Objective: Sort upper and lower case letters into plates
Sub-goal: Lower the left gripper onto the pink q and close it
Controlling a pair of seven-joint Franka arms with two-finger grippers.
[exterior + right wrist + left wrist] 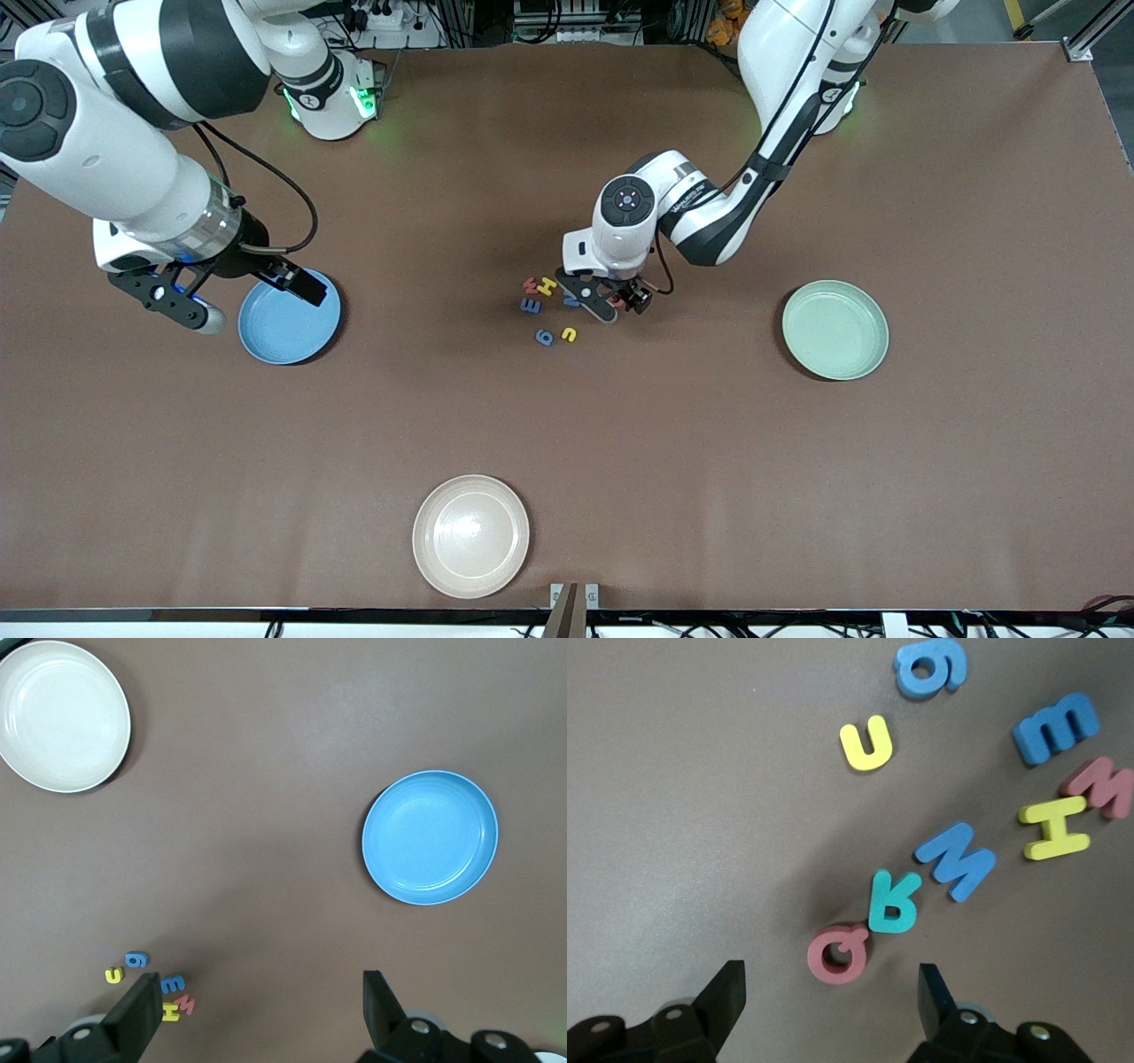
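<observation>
Because the red Q (837, 953) touches the teal R (894, 902), the left gripper (831, 999), open and low over the letters (551, 308) mid-table, could drag both together. The right gripper (241, 297) waits open above bare table beside the blue plate (290, 317); the green plate (834, 330) sits toward the left arm's end. A plain brown table (886, 487) also bears a cream plate (470, 535); cables and frames crowd the room's edge.

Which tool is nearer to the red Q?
Left. The left tool, open, hangs just over the red Q; the right tool waits over bare table beside the blue plate, toward the right arm's end.
</observation>
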